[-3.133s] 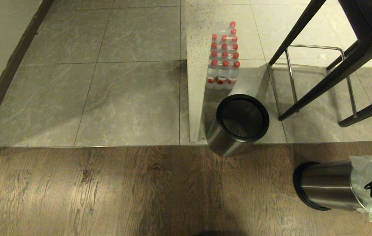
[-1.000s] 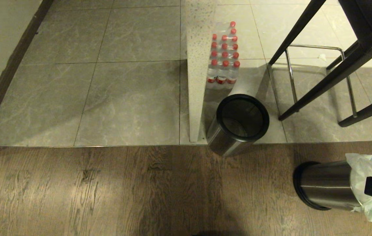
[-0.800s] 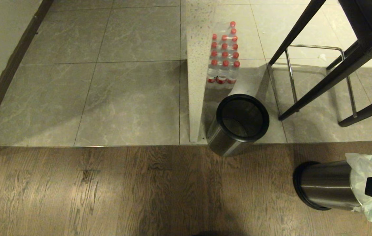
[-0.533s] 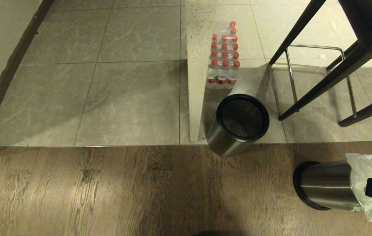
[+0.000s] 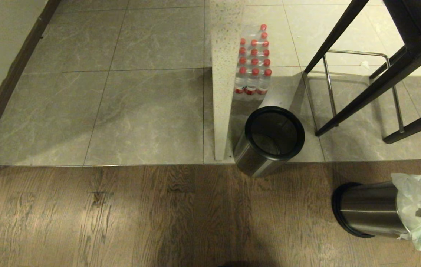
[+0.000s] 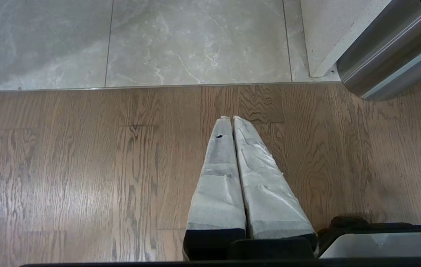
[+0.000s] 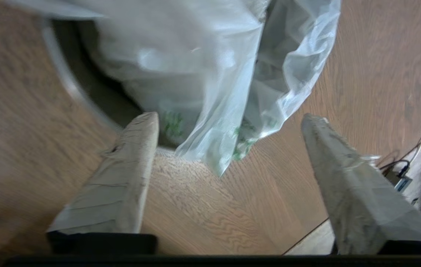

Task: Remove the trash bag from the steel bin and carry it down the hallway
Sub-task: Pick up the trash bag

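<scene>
A steel bin [image 5: 368, 209] stands upright on the wood floor; its thin, slippery trash bag [image 5: 414, 193] spills out. The right gripper [image 7: 229, 118] fingers [image 7: 136, 137] stand apart; best pinch the bunched loose edge.

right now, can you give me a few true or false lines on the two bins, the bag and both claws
1. The steel bin holding the trash bag stands upright on the wood floor. True.
2. The right claw is clamped shut on the bag. False: its fingers stand wide apart with the bag's loose end hanging between them, not pinched.
3. The second bin stands upright beside the white panel. True.
4. The second bin also has a bag in it. False: its inside shows no bag.
5. The left claw is shut and holds nothing, over bare wood floor. True.
6. The pack of water bottles sits on the wood floor. False: it stands on the grey tiles.
</scene>
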Controlling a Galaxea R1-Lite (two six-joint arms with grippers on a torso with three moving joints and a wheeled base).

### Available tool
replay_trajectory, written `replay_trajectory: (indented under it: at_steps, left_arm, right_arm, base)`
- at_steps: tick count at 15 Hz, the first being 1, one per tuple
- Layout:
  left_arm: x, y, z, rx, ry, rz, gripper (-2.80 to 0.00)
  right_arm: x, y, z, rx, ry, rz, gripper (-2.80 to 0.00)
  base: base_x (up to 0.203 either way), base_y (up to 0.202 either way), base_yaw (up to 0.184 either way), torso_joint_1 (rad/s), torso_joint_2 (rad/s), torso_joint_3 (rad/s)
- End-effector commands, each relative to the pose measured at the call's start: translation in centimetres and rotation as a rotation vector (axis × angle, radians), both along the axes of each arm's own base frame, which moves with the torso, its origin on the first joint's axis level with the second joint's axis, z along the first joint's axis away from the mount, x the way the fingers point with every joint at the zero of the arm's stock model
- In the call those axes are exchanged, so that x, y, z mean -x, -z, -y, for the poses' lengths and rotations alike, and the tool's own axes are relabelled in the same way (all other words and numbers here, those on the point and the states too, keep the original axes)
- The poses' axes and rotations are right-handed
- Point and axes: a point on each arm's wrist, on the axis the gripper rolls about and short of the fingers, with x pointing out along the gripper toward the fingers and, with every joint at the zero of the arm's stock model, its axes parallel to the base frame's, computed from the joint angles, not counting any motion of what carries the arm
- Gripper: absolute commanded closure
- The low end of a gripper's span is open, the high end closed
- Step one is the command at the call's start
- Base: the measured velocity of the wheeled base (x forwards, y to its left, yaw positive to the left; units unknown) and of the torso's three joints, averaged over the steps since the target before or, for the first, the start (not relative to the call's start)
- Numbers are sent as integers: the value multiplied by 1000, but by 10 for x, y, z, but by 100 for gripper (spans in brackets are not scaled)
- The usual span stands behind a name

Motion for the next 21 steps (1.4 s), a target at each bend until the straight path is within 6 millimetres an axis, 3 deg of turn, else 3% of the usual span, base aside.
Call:
replay_trajectory:
  at_steps: [1,4,10,17,18,19,21]
  left_arm:
    - [0,0,0,0,0,-1,0]
    - [0,0,0,0,0,-1,0]
    - [0,0,0,0,0,-1,0]
    - [0,0,0,0,-1,-1,0]
    - [0,0,0,0,-2,-1,0]
    - [0,0,0,0,-1,-1,0]
    - [0,0,0,0,0,-1,0]
  right_arm:
    - [-4,9,6,-19,7,-4,-280]
    - [-11,17,10,-96,-21,41,-280]
    - [-22,32,34,-79,11,62,-280]
    - [-30,49,43,-88,28,64,-280]
    - [-31,51,44,-88,30,65,-93]
    - [-32,52,44,-87,29,65,0]
    - [-32,50,45,-80,27,69,0]
  base:
    - [0,0,0,0,0,0]
    - [0,0,0,0,0,0]
    - [0,0,0,0,0,0]
    - [0,0,0,0,0,0]
    - [0,0,0,0,0,0]
    - [0,0,0,0,0,0]
    - [0,0,0,0,0,0]
